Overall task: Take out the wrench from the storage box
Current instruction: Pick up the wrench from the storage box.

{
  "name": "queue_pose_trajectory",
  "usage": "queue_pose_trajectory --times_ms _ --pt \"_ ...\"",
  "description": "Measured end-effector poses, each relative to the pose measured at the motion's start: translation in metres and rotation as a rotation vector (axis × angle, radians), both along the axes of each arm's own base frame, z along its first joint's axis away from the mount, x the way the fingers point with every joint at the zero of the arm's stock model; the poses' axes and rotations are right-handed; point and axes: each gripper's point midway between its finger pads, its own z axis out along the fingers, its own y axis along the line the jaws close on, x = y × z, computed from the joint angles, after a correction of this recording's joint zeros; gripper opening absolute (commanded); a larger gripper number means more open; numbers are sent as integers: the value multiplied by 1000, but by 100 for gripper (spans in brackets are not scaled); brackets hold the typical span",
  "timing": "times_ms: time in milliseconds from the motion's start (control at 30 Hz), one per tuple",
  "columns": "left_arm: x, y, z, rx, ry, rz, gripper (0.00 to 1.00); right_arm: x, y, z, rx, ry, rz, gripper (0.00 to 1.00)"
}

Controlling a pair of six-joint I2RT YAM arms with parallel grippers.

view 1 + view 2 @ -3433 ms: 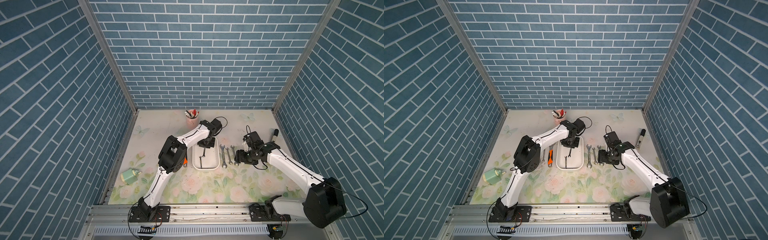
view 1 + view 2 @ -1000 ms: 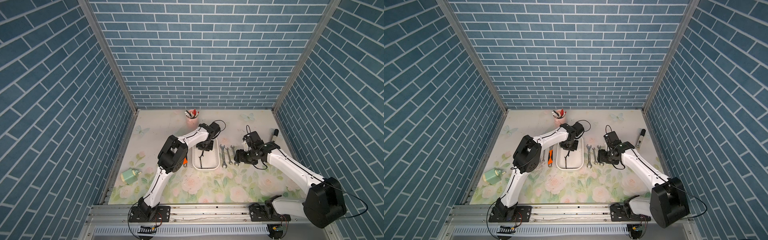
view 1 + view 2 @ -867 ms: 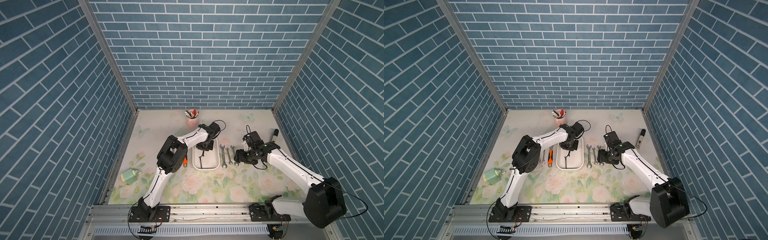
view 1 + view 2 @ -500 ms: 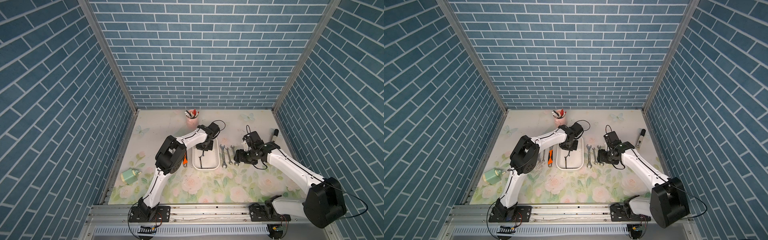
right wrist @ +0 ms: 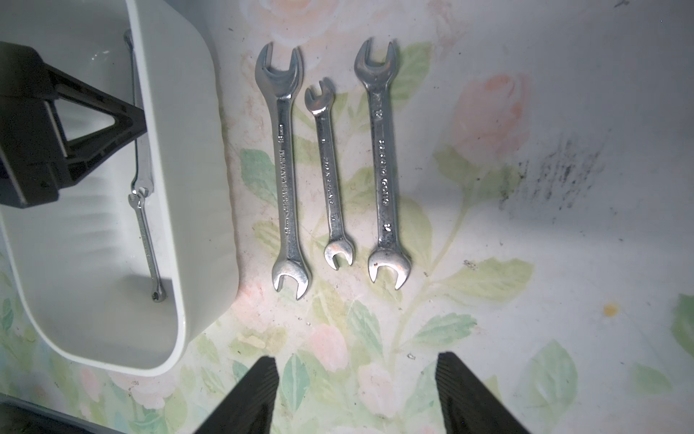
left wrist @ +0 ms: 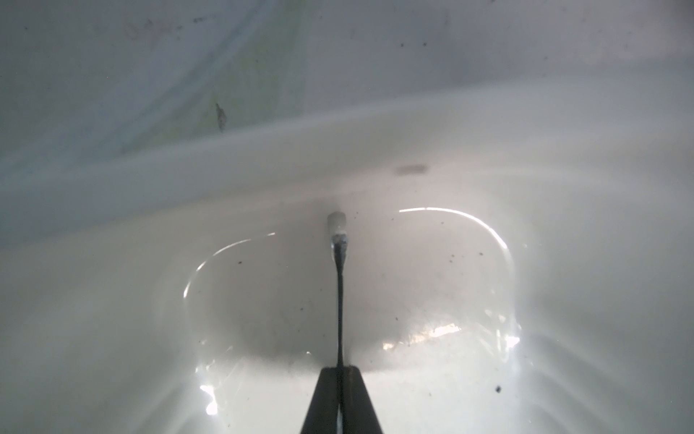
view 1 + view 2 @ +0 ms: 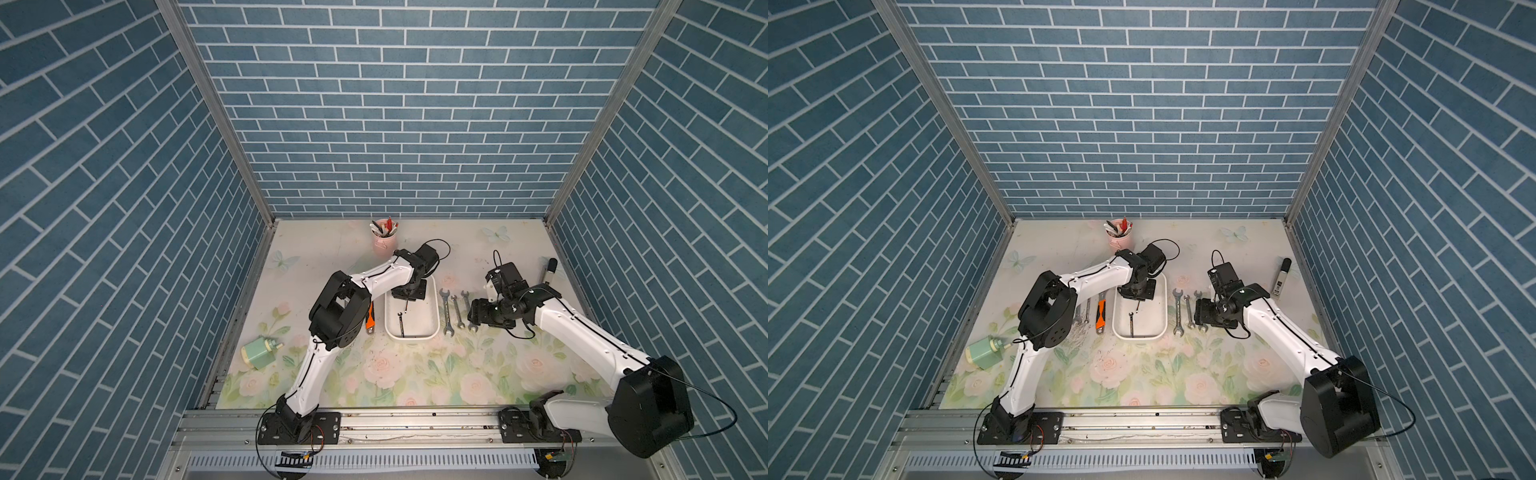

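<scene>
Your left jaws grip the wrench (image 6: 340, 300) inside the storage box (image 7: 422, 322). Your right jaws gape at its 3 o'clock.

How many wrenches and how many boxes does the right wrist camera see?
Storage box: 1
Wrenches inside it: 2
Wrenches outside it: 3
Total: 6

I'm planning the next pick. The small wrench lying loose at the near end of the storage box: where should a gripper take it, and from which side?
Probably mid-shaft on the small wrench, straight down from above, jaws across its narrow width. It lies flat and lengthwise on the storage box floor, so the walls block side approaches.
</scene>
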Motion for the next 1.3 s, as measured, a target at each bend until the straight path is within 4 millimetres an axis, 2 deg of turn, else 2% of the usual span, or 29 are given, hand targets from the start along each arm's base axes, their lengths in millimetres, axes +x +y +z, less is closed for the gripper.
queue_pose_trajectory --times_ms 133,267,333,467,567,700,767,1133,1300 --pt "0 0 0 0 0 1 1 0 0 0 0 0 0 71" --pt "0 0 -1 1 -1 1 8 0 0 0 0 0 0 71" --pt "1 0 -1 0 -3 3 4 0 0 0 0 0 0 71" --pt "1 0 -2 -1 -7 5 7 0 0 0 0 -1 0 71" --pt "1 0 -2 -2 -7 6 16 0 0 1 1 -3 0 71" --pt "3 -1 -7 -3 -12 13 14 0 0 1 1 -3 0 71" --pt "5 -1 -7 -7 -17 12 0 0 0 1 1 -3 0 71" --pt "5 -1 -5 -8 -23 20 0 0 0 1 2 -3 0 71" --pt "-1 9 5 19 -8 23 0 0 0 1 4 -3 1 71"
